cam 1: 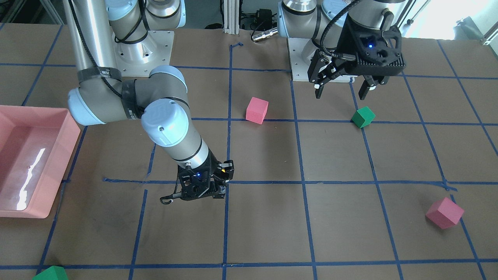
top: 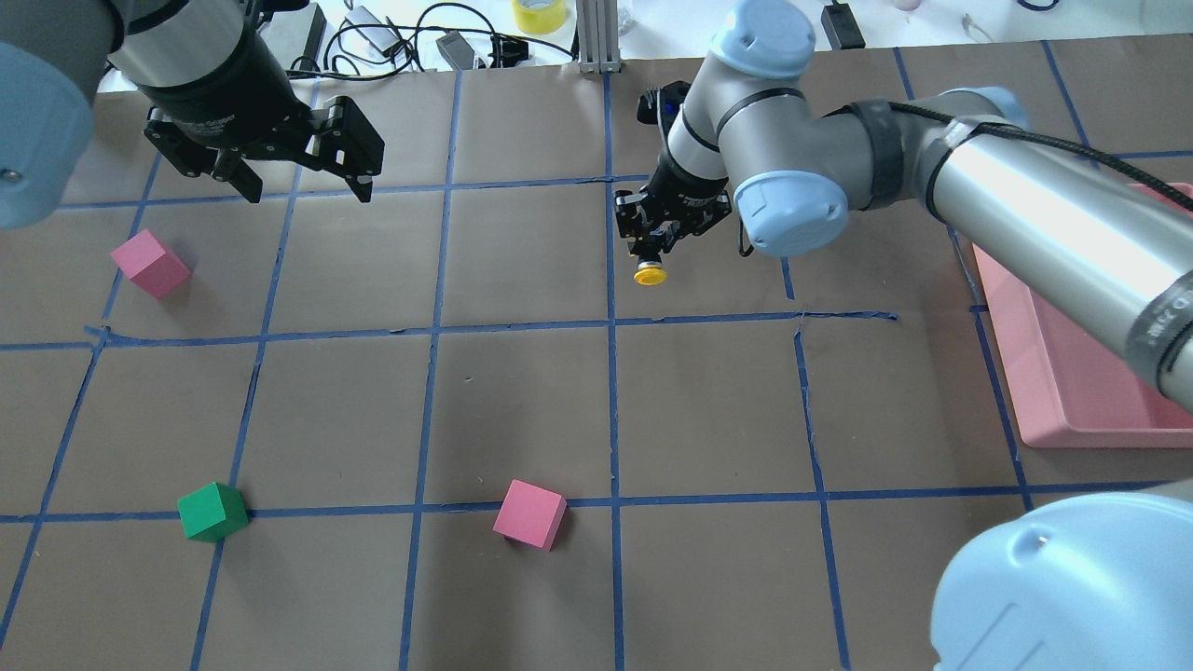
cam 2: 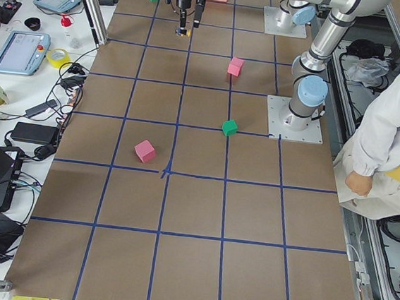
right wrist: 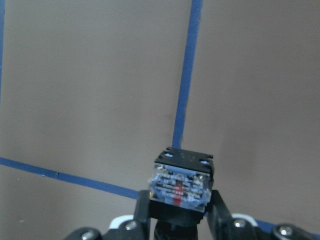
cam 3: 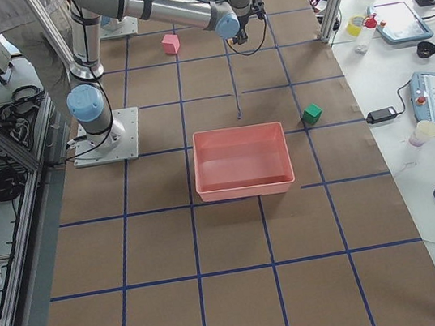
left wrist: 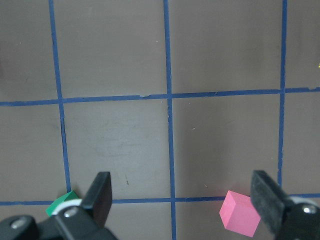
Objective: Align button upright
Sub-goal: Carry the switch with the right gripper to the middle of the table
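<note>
Half done, we judge: our right pincer (top: 650, 256) clamps the button (top: 650, 274) at upper centre, standing it upright remains; left pincer (top: 309, 191) hangs wide open, empty.

The brown counter (top: 522, 401) is gridded with blue tape. A pink tray (cam 3: 246, 190) sits at one end, with a green cube (cam 3: 312, 113) near its corner. Further along, a pink cube (top: 529, 514) and a second green cube (top: 212, 512) lie on one tape line, well apart. Another pink cube (top: 150, 264) lies farther out. A person in a white coat (cam 2: 392, 140) stands alongside.
</note>
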Robot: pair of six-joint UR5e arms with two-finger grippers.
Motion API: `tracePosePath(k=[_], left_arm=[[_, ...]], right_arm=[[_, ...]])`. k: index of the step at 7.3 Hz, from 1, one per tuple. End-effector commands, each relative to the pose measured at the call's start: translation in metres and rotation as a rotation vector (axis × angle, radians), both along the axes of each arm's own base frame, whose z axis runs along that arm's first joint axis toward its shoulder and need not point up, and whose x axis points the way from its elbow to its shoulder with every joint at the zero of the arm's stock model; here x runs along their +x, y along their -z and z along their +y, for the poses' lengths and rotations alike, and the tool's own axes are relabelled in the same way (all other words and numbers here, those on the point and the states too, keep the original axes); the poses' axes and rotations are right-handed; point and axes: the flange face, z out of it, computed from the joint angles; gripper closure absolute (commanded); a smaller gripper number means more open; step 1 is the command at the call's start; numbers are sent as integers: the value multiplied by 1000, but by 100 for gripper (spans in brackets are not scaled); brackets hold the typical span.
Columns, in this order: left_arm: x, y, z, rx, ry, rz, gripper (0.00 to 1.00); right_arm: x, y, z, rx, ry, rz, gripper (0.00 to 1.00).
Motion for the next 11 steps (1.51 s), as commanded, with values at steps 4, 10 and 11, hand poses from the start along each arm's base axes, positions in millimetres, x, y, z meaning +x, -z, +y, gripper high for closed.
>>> tracePosePath(k=[4, 10, 11], left_arm=[[0, 1, -1, 1, 1, 1, 0], [0, 1, -1, 1, 1, -1, 0], [0, 1, -1, 1, 1, 1, 0]], right_arm=[[43, 48, 13, 31, -23, -7, 100], [37, 58, 25, 87, -44, 27, 100], [36, 61, 27, 92, -44, 28, 100]])
